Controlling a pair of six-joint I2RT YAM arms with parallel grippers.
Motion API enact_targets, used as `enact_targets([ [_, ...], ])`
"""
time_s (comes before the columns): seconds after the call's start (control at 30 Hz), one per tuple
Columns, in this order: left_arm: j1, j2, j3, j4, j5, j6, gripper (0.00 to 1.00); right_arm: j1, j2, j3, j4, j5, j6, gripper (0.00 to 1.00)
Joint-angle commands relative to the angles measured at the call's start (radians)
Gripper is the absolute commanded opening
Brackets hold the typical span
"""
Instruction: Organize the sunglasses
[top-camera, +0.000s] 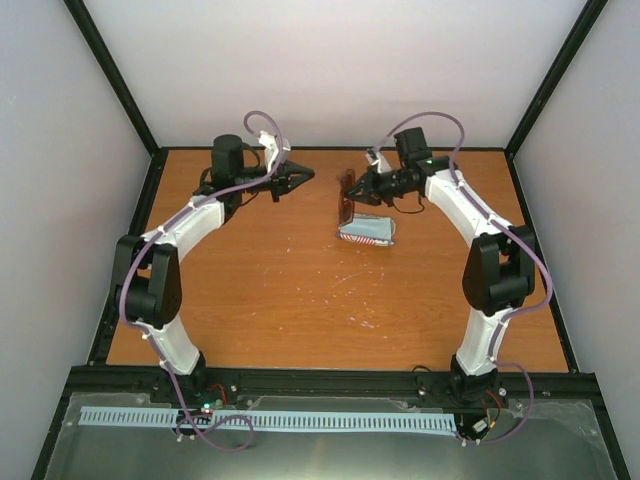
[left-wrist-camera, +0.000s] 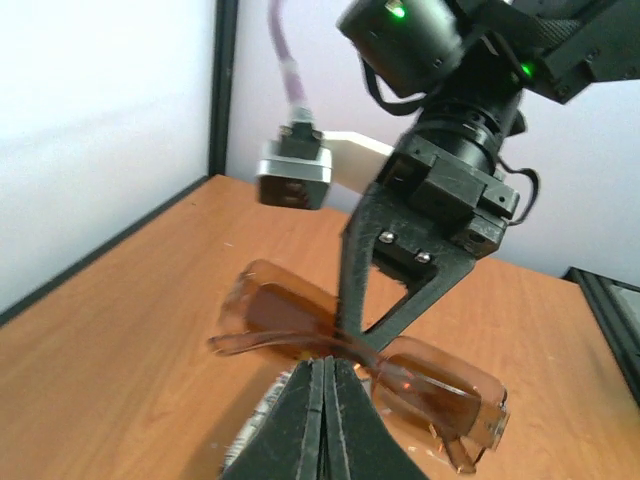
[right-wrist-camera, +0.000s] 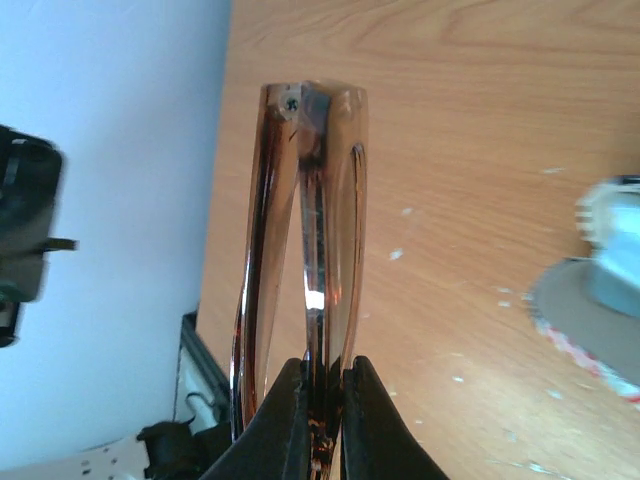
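My right gripper (top-camera: 356, 190) is shut on the sunglasses (top-camera: 347, 198) and holds them well above the table at the back centre. In the right wrist view its fingertips (right-wrist-camera: 296, 385) pinch the reddish-brown frame, and the sunglasses (right-wrist-camera: 310, 230) stand edge-on away from the camera. My left gripper (top-camera: 306, 177) hangs shut and empty a short way left of them. From the left wrist, that gripper (left-wrist-camera: 325, 362) points at the sunglasses (left-wrist-camera: 430, 385) without touching them, and the right gripper (left-wrist-camera: 352, 335) grips them near the bridge.
An oval patterned case (top-camera: 352, 236) with a light blue cloth (top-camera: 370, 228) on it lies on the table just in front of the sunglasses; the case (right-wrist-camera: 570, 315) shows at the right of the right wrist view. Black frame rails and white walls enclose the wooden table (top-camera: 300, 300).
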Motion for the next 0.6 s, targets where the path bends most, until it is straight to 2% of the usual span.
enact_targets([
  [0.0,0.014,0.091,0.124,-0.184,-0.034,0.143,0.01,-0.073,-0.068,-0.062,0.059,0.099,0.051,0.03],
  [0.17,0.009,0.192,0.195,-0.349,-0.052,0.241,0.01,-0.149,-0.142,-0.205,0.148,0.195,0.107,0.03],
  [0.27,-0.025,0.217,0.22,-0.506,-0.044,0.338,0.0,-0.157,-0.136,-0.184,0.114,0.266,0.024,0.03],
  [0.4,-0.119,0.2,0.185,-0.667,-0.073,0.502,0.01,-0.158,-0.067,-0.122,0.088,0.282,-0.046,0.03],
  [0.57,-0.226,0.204,0.141,-0.75,-0.165,0.607,0.01,-0.158,-0.031,-0.079,0.078,0.321,-0.111,0.03],
])
